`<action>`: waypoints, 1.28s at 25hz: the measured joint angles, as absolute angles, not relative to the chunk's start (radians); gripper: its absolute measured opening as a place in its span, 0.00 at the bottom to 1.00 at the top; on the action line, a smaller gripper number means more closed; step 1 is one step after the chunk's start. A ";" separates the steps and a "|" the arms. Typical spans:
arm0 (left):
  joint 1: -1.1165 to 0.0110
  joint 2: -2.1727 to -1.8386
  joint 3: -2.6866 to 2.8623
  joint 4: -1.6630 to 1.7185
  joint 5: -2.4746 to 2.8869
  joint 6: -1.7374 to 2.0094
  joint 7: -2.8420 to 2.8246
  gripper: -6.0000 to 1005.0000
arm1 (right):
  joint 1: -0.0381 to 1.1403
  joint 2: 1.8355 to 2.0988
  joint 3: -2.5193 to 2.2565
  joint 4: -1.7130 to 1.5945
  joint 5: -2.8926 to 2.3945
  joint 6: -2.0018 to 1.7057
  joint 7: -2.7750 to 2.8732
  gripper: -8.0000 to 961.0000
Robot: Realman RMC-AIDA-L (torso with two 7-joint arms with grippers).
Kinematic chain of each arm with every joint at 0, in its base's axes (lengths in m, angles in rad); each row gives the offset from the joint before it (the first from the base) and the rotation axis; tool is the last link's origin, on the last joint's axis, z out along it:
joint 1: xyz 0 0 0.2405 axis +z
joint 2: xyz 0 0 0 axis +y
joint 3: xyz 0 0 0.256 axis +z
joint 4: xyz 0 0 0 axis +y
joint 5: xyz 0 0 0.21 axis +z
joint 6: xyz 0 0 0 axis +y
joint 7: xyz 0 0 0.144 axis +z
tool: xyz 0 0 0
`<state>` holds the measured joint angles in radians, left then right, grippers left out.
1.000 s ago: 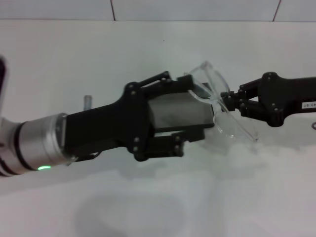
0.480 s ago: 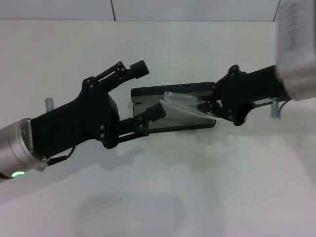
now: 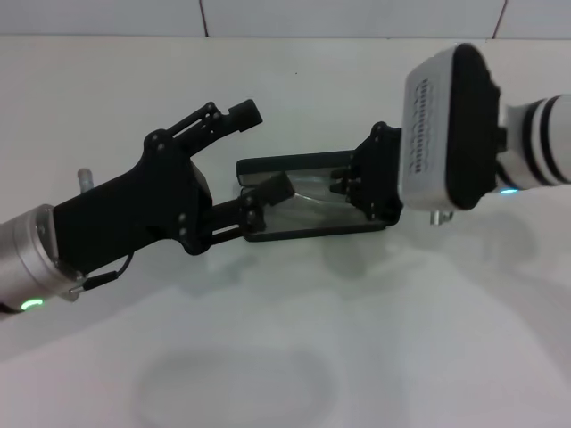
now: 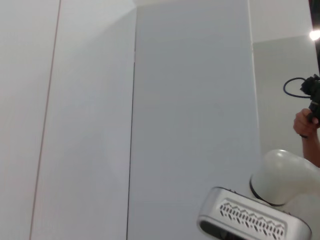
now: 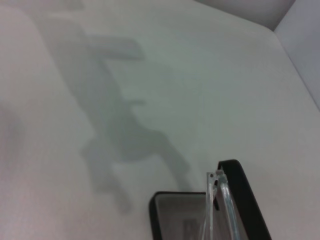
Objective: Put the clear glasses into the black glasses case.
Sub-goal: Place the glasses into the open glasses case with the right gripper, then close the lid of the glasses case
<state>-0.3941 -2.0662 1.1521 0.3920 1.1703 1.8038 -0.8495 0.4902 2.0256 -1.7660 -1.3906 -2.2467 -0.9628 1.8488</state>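
The black glasses case (image 3: 294, 164) lies open at the table's middle, its lid raised at the far side; the right wrist view shows its grey-lined tray (image 5: 172, 212). The clear glasses (image 3: 312, 193) are held over the tray. One thin clear arm (image 5: 218, 200) stands up over the case. My right gripper (image 3: 350, 183) is at the case's right end, shut on the glasses. To the left, my left gripper (image 3: 259, 152) is open, its nearer finger (image 3: 272, 191) high above the case's left end. It holds nothing.
White table (image 3: 375, 339) all round, with a white wall behind. The right wrist's white housing (image 3: 446, 116) hangs above the case's right side and also shows in the left wrist view (image 4: 252, 222). A person's hand (image 4: 302, 122) shows far off.
My right gripper has moved left and down over the case, bringing the glasses closer to the tray. Its wrist has turned, so the white housing now faces up. The left gripper moved left.
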 joint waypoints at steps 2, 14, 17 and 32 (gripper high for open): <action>-0.397 -2.066 1.152 0.393 1.170 1.798 -0.851 0.83 | 0.491 2.026 -1.784 -1.377 -2.259 -0.931 1.848 0.14; -0.408 -2.066 1.152 0.393 1.172 1.784 -0.847 0.83 | 0.502 2.028 -1.905 -1.294 -2.287 -0.742 1.844 0.17; -0.409 -2.067 1.152 0.393 1.172 1.776 -0.846 0.83 | 0.506 2.028 -1.925 -1.276 -2.288 -0.714 1.843 0.18; -0.413 -2.072 1.152 0.394 1.174 1.772 -0.845 0.83 | 0.502 2.028 -1.970 -1.260 -2.302 -0.638 1.836 0.21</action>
